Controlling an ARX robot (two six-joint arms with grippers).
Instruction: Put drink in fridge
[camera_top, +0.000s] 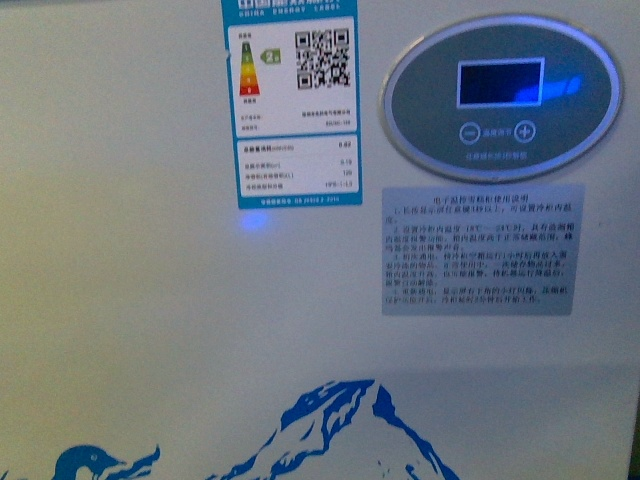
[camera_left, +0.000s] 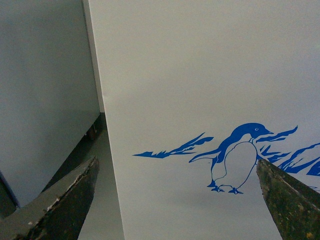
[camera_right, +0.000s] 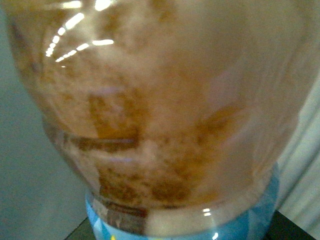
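Drink bottle (camera_right: 160, 110) fills the right wrist view at very close range: clear plastic, cloudy amber-brown liquid inside, ceiling lights glinting off its curve, and a blue label band (camera_right: 190, 225) at one end. The right gripper's dark fingertips show at the bottom corners of that view, on either side of the blue label, holding the bottle. The fridge (camera_top: 150, 300) stands directly ahead of the robot, and its white front wall takes up the whole front view. On that wall, upper part: a blue-edged energy label (camera_top: 290, 100) with a QR code, and to its right an oval grey control panel (camera_top: 500, 95) with a dark blue display (camera_top: 500, 82) and two round buttons under it. Below the panel sits a grey instruction sticker (camera_top: 482, 250), the print too small to read. A faint blue glow lies just under the energy label. Lower down runs the blue mountain graphic (camera_top: 330, 425), with a penguin's head at the far lower left. The left wrist view shows the same white wall nearer its corner, with the whole penguin (camera_left: 240, 160) printed on it. The left gripper (camera_left: 176, 164) has its dark, scuffed fingers (camera_left: 65, 200) spread wide apart with nothing between them, clear of the wall. Beside the fridge corner stands a grey cabinet (camera_left: 45, 90), with a strip of grey floor (camera_left: 100, 210) between the two.
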